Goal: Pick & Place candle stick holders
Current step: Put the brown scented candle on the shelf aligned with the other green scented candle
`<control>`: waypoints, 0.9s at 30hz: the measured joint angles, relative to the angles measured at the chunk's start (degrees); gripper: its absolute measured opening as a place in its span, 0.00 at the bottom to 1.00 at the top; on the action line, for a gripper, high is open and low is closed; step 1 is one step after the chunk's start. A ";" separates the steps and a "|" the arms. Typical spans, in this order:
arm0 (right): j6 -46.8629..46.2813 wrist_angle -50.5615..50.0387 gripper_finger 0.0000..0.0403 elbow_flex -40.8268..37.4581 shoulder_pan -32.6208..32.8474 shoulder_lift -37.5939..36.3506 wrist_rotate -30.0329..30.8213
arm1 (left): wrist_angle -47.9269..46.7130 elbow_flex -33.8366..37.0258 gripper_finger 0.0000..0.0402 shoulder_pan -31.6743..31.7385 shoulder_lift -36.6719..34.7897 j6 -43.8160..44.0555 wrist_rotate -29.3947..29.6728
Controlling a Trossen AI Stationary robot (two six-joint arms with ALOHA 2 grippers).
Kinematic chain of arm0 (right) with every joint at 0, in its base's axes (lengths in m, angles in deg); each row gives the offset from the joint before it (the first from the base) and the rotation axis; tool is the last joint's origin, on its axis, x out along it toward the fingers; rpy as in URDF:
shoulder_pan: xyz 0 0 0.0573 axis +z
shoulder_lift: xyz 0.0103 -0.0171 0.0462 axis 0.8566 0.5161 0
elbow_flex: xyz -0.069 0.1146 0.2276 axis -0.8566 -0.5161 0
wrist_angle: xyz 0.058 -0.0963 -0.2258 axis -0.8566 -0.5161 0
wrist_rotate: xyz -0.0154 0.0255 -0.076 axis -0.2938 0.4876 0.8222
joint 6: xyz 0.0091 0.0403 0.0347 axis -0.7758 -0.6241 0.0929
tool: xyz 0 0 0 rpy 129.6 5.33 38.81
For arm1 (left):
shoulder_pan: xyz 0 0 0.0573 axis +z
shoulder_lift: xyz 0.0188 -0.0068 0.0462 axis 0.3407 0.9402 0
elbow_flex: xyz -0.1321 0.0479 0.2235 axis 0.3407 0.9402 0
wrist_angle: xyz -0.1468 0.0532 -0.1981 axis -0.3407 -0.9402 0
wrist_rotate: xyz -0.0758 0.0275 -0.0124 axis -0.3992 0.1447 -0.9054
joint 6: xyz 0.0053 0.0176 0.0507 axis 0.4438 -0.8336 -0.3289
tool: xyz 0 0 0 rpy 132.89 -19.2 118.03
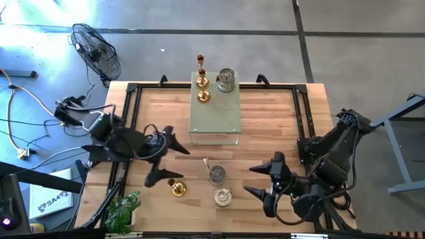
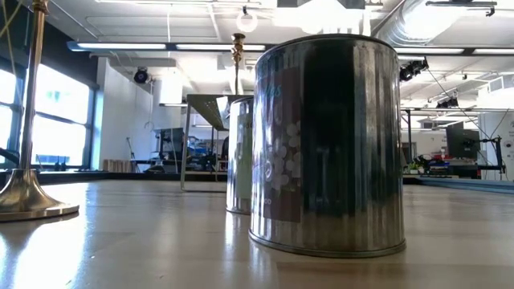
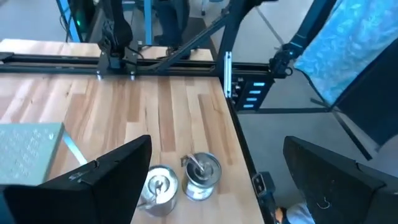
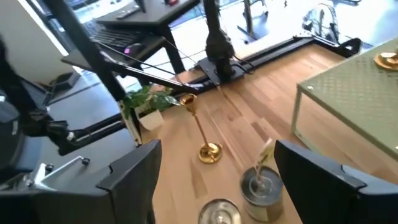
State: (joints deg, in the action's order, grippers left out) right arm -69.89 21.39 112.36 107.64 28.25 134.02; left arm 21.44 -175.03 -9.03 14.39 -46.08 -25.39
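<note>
Three candle stick holders stand on the bare wooden surface (image 1: 279, 126) near its front edge. A gold holder (image 1: 177, 188) with a round base and thin stem is seen upright at the left; a silver can-shaped holder (image 1: 217, 174) stands to its right, and a second silver holder (image 1: 222, 196) sits just in front of that one, the two close together but apart. In the low view the nearer can fills the middle of the picture, with the other behind it.

The remaining three are found on top of the pale green perforated box (image 1: 215, 114), at its far end — two gold holders (image 1: 202, 81) in a line on the left and one silver can (image 1: 226, 80) on the right.

The left claw (image 1: 166, 155) hangs above the surface just behind and to the left of the front gold holder, its fingers spread wide and nothing held between them. The right claw (image 1: 265, 180) hangs to the right of the two front silver cans, likewise released and empty — the cans lie just beyond its fingertips, untouched.

A small green plant (image 1: 123, 211) is seen at the front left corner, and a fan (image 1: 96, 50) stands on the floor beyond the far left corner.
</note>
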 joint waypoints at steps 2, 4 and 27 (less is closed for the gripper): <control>1.55 1.41 0.76 0.00 0.02 0.00 0.11 | -1.76 0.00 0.89 -0.52 -0.93 0.89 -0.21; 2.69 2.71 0.76 0.00 0.00 0.00 0.26 | -3.94 0.00 0.89 -0.91 -1.90 2.22 -1.08; 0.95 2.65 0.76 0.00 -6.32 4.24 -9.29 | -15.55 0.04 0.89 -1.44 -5.60 3.72 -11.12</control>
State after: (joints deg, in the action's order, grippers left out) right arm -68.94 24.03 112.36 101.32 32.49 124.74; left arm 5.89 -174.98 -10.47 8.79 -42.36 -36.52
